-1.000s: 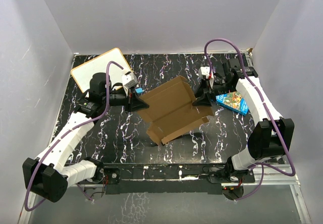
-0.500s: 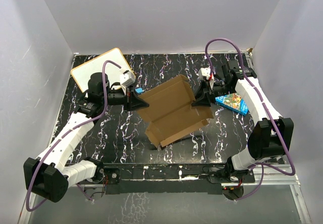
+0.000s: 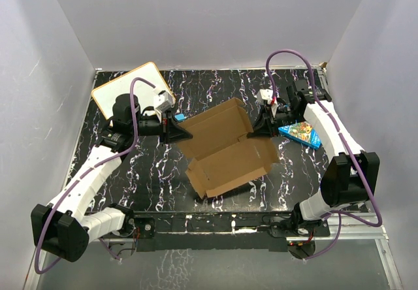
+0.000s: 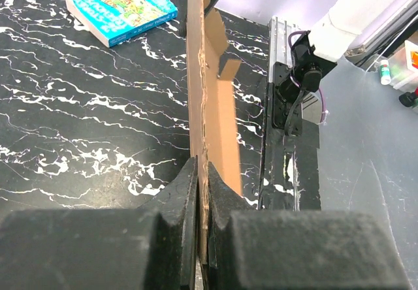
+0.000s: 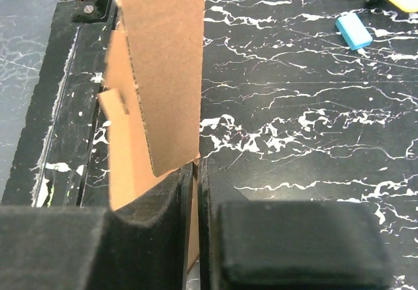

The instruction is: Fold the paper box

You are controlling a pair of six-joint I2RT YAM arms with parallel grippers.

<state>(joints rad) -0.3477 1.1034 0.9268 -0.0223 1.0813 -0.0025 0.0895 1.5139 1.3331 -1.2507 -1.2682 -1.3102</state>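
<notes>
The paper box (image 3: 225, 147) is a plain brown cardboard blank, held up over the middle of the black marbled table between both arms, its near part hanging lower with short flaps along the front edge. My left gripper (image 3: 177, 133) is shut on its left edge; in the left wrist view the cardboard (image 4: 204, 94) runs edge-on between the fingers (image 4: 177, 198). My right gripper (image 3: 256, 128) is shut on its right edge; in the right wrist view the cardboard (image 5: 163, 68) rises from between the fingers (image 5: 215, 192).
A blue printed box (image 3: 301, 133) lies at the right, also in the left wrist view (image 4: 121, 8). A white board with an orange rim (image 3: 130, 89) lies at the back left. A small blue block (image 5: 353, 31) lies near it. Grey walls enclose the table.
The near half of the cardboard has swung down and forward, opening the blank wider. The left gripper stays shut on its edge and the right one has closed, both shifted only slightly.
</notes>
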